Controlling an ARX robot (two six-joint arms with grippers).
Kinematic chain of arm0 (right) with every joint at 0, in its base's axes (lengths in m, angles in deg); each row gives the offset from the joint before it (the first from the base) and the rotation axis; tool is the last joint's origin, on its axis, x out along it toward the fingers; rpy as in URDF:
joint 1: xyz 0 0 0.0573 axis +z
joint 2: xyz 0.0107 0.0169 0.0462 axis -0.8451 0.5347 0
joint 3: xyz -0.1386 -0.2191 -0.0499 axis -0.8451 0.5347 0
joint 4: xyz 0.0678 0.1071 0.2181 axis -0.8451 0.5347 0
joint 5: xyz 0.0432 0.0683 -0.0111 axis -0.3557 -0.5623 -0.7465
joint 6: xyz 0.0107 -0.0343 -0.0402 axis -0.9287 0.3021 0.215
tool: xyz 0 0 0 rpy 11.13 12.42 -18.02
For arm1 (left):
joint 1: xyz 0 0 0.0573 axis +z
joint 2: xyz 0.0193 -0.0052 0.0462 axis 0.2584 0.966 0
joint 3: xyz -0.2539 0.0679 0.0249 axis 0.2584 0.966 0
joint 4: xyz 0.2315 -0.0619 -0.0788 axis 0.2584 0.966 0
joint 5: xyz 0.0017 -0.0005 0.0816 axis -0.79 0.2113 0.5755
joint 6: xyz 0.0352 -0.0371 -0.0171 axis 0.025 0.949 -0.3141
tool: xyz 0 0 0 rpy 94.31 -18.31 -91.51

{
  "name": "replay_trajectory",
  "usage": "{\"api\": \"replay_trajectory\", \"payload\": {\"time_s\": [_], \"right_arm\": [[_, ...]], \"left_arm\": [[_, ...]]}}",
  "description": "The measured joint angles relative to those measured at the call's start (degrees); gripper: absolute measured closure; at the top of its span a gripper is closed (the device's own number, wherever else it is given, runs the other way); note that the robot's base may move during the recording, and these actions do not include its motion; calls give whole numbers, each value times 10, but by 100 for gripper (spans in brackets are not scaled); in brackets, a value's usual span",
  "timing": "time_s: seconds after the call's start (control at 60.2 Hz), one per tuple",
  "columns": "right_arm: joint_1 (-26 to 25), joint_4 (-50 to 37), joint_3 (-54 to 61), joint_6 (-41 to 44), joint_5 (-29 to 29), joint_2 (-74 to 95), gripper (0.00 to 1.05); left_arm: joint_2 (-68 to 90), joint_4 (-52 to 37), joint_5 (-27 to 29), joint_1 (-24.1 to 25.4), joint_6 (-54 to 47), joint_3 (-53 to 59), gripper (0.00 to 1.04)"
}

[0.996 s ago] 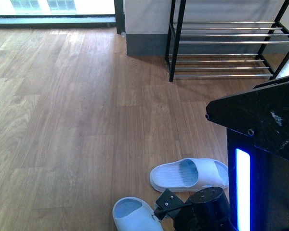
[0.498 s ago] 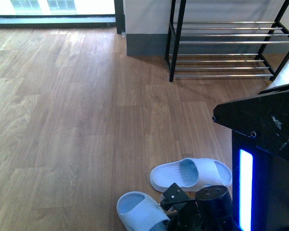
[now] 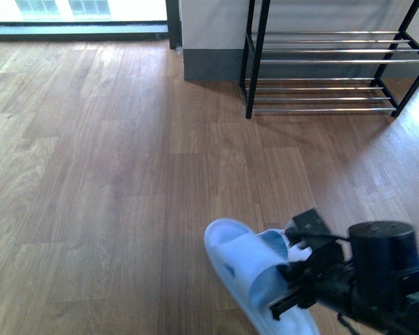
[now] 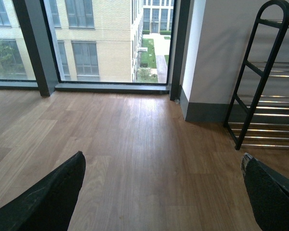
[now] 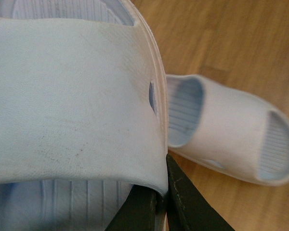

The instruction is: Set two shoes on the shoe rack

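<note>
Scene: You are looking across a wooden floor (image 3: 112,174) toward the shoe rack (image 3: 321,63), which stands against the far wall, well apart from both arms.

Right jaws: Your right gripper (image 3: 293,279) is closed on one pale blue slide (image 3: 241,262). The right wrist view shows dark jaws pinching the edge of its broad strap.

Held slide: It appears to hang above the floor at the near edge of the front view, tilted, with its open toe end pointing away from the arm.

Second slide: The other pale blue slide (image 5: 226,139) lies flat on the floor just beside the held one. It shows plainly in the right wrist view and is mostly hidden in the front view.

Left jaws: Your left gripper (image 4: 159,202) is spread wide and holds nothing. Only bare floor shows between its two dark fingertips (image 4: 48,202).

Rack: No shoe sits on the chrome rods that are in view.

Progress: Judging from this, you are early in the task. One shoe is picked up and none is placed.

Left to do: Carry this slide to the rack and set it on a tier. Then do the same with the second.
</note>
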Motion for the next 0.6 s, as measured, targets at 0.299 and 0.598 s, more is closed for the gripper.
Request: {"api": "replay_trajectory", "payload": {"time_s": [0.299,0.598], "right_arm": [[-216,216,96,31,16,-429,103],[-233,247,136,1,-6,-556,103]], "left_arm": [[0,0,0,0,0,0,9],[0,0,0,0,0,0,9]]}}
